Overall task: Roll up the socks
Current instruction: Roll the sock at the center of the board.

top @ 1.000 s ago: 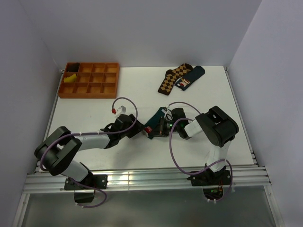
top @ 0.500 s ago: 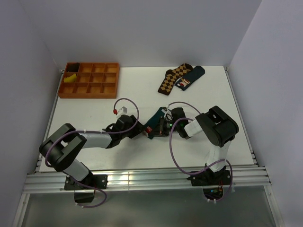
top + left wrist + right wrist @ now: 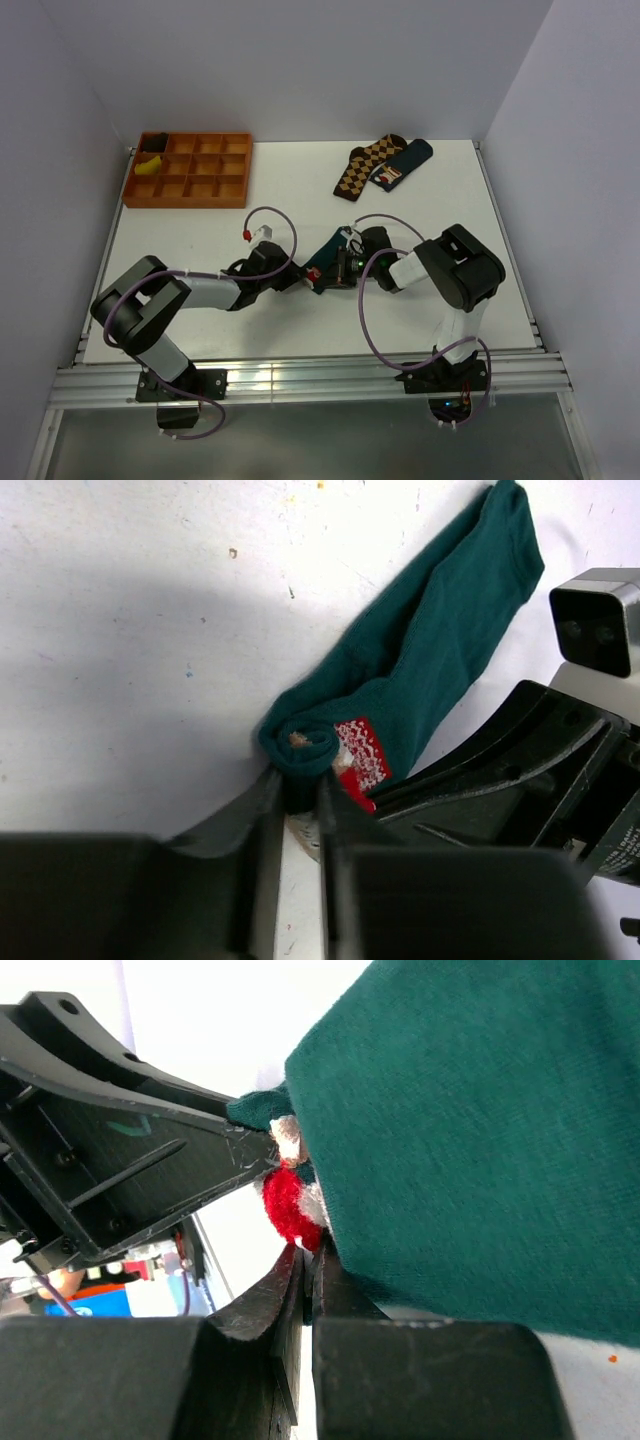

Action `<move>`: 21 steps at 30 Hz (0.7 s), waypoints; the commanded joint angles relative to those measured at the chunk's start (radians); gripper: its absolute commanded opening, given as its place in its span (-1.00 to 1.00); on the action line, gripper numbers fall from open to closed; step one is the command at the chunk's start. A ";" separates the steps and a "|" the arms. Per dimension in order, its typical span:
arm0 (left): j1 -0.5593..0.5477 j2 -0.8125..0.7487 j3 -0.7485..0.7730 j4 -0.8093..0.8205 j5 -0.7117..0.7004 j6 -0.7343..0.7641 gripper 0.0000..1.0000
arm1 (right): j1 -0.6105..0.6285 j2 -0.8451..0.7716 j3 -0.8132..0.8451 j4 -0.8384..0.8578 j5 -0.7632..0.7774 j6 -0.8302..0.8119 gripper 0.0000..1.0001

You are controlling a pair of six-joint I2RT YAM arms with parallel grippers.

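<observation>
The socks [image 3: 330,250] lie mid-table [image 3: 290,328], long axis diagonal: rolled end toward the near-left corner, free end toward the far-right. The left wrist view resolves a tight teal spiral and a red-white patch [image 3: 360,765]; overhead shows a dark strip and the patch. The left claw [image 3: 300,802] is narrow, pinching the roll. The right claw [image 3: 306,1260] is nearly closed on fabric beside the patch.

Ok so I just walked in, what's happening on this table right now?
Both arms are working on a teal sock mid-table. One end is curled into a small roll, and the left arm's fingers are pinched on that roll. The right arm's fingers are closed on the fabric beside the red patch. Most of the sock lies flat, not yet rolled. Two other socks lie at the far edge, and an orange tray sits far left.
</observation>
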 commanded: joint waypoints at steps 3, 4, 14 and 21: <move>-0.006 0.031 0.051 -0.092 0.015 0.052 -0.99 | 0.001 -0.051 -0.022 -0.156 0.145 -0.124 -0.91; -0.006 0.034 0.063 -0.130 0.013 0.058 -0.99 | 0.003 -0.070 -0.023 -0.167 0.156 -0.147 -0.86; -0.015 -0.003 0.165 -0.324 -0.059 0.138 -0.99 | 0.092 -0.391 -0.034 -0.322 0.409 -0.311 -0.16; -0.023 0.006 0.230 -0.444 -0.084 0.149 -0.99 | 0.205 -0.540 -0.060 -0.353 0.685 -0.484 -0.04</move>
